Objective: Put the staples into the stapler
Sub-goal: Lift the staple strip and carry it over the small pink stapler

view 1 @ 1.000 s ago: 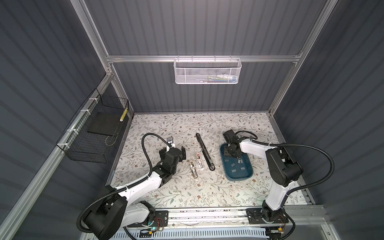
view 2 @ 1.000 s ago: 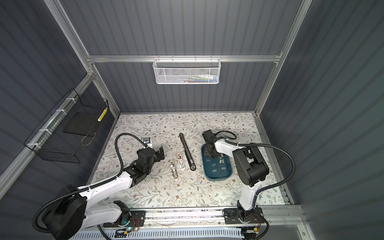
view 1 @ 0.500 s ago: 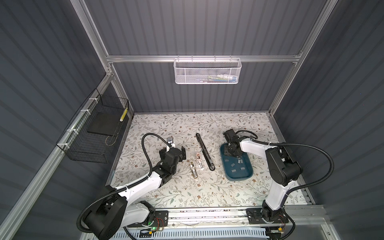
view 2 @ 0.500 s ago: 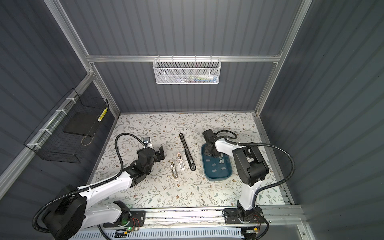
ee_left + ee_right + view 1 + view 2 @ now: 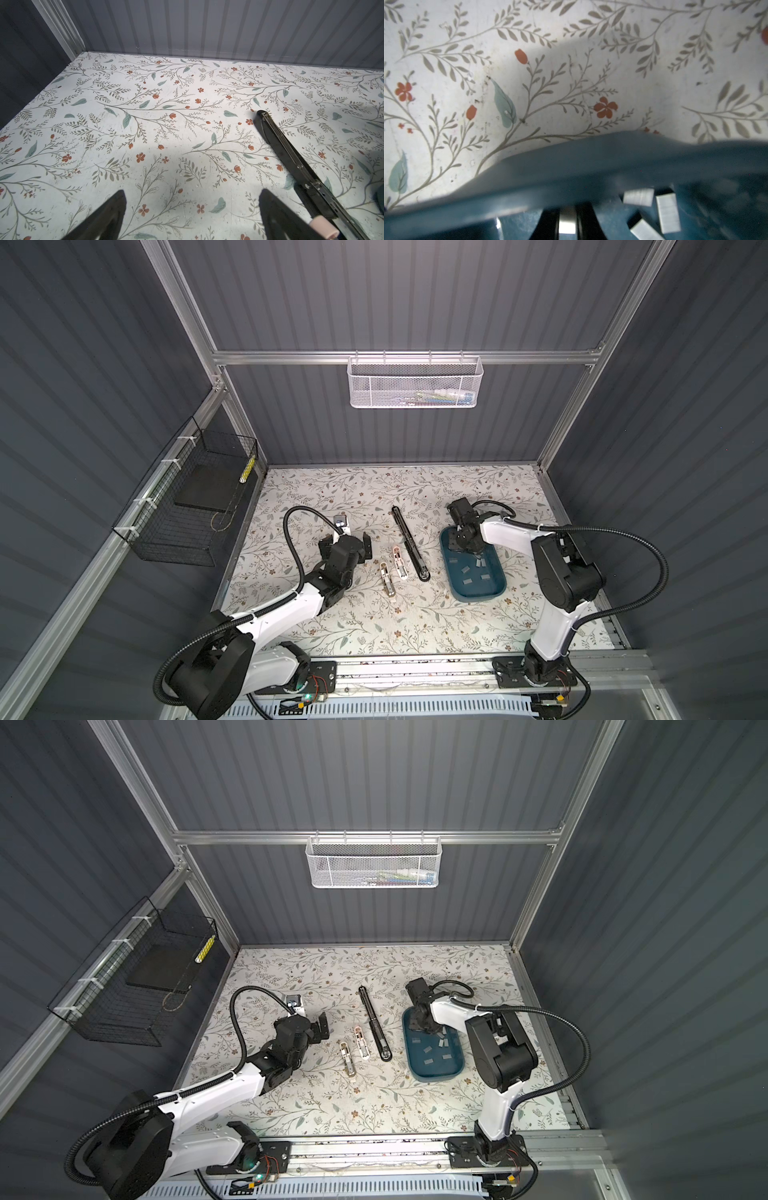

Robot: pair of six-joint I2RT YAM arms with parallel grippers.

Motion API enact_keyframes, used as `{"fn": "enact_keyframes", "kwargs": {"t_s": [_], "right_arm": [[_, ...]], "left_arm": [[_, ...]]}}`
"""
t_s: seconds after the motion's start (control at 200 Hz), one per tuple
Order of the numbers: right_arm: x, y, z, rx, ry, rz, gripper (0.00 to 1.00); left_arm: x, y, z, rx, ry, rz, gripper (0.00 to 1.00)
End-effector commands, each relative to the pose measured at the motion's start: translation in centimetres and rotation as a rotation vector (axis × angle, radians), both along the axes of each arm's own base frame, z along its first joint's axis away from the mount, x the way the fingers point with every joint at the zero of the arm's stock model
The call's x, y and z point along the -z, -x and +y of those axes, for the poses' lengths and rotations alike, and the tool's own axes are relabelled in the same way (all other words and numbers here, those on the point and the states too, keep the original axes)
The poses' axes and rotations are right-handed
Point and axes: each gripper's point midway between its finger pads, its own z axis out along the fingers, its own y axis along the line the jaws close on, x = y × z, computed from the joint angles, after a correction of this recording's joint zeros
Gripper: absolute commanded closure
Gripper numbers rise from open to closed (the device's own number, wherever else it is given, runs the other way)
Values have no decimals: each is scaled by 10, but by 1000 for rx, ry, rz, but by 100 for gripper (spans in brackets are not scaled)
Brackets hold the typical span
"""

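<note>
right end effector [image 5: 567, 211]: clamps staples [image 5: 566, 227] beside tray [image 5: 571, 160] rim | left end effector [image 5: 192, 194]: apart

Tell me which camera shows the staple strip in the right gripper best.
The right wrist view: the staple strip sits close up, pinched by the right gripper inside the blue tray. In both top views the gripper's body hides it; the left wrist view misses it entirely.

Robot lab cell: aluminium frame [image 5: 291, 357], grey ribbed walls [image 5: 374, 294], 2 arms [image 5: 282, 610] on rail [image 5: 415, 668].
</note>
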Motion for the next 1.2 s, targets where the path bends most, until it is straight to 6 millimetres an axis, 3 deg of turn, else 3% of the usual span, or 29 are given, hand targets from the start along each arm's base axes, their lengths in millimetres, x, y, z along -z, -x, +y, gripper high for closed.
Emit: {"fn": "enact_keyframes", "kwargs": {"t_s": [0.0,0.11,0.265,0.37,0.52,0.605,0.74,0.86,0.966,1.066,1.116,1.196], "right_arm": [[-3,11,-4,-24,-2,10,90],[-19,10,-3,-41,-29,-67,90],[-43,9,-13,-52,0,-167,93],[-57,15,-9,-79,-39,-203,94],[-84,19,-1,-60,-104,-233,94],[-109,11,-3,-34,-107,-296,94],[-135,-8,-1,-115,-71,-454,91],[-156,-26,-8,-95,-5,-515,95],[-169,-28,3,-137,-64,-582,95],[-174,-19,17,-200,-151,-617,95],[-177,-13,24,-234,-196,-640,94],[-187,-10,27,-240,-233,-672,92]], "left_arm": [[-13,-1,4,-29,22,-12,0],[-13,-2,-3,-41,80,83,0],[-13,8,-31,79,115,251,0],[-2,20,-11,39,76,237,0],[18,26,-2,64,49,155,0],[32,25,18,-24,-61,196,0],[49,19,41,-154,-209,249,0],[82,15,31,-99,-245,272,1],[73,14,32,-142,-270,264,1],[63,19,24,-64,-201,196,0],[49,20,31,-88,-166,115,0],[46,28,33,-58,-121,65,0]]}}
